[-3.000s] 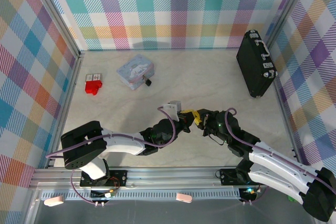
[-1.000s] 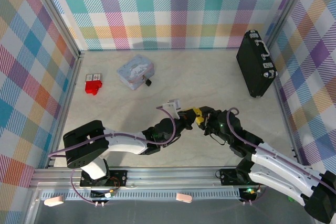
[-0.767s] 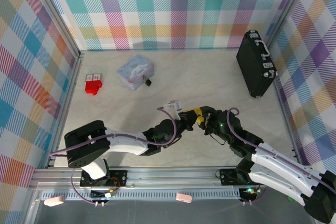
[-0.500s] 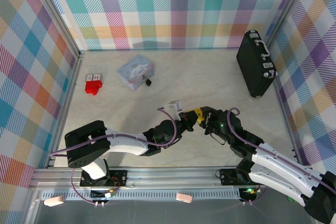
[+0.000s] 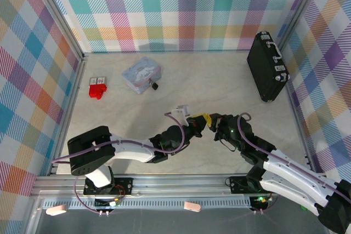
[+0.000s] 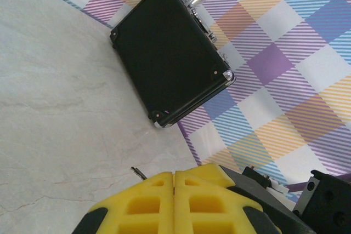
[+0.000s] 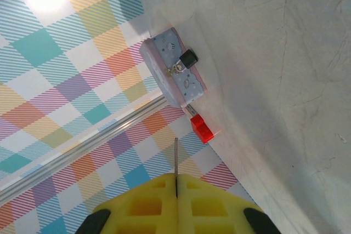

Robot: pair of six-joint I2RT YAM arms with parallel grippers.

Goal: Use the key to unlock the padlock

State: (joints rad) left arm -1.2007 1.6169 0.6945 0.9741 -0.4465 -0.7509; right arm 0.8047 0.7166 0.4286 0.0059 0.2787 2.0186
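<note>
My right claw [image 7: 176, 182] is pinched shut on the key [image 7: 176, 157], shaft poking out front. Left claw [image 6: 174, 176] closed, nothing seen in it. Padlock [image 7: 189, 57] sits vs. the tin [image 7: 173, 72], back-left of surface [image 5: 219, 80]. Key's in hand; reach, insert & turn all left, I'd say.

From where I stand I count one padlock [image 5: 155, 86], one pale tin [image 5: 141, 74], one red block [image 5: 97, 90], one black briefcase [image 5: 267, 67] and one key [image 7: 175, 160]. Two grippers: the left gripper [image 6: 174, 178] and the right gripper [image 7: 176, 183].
</note>
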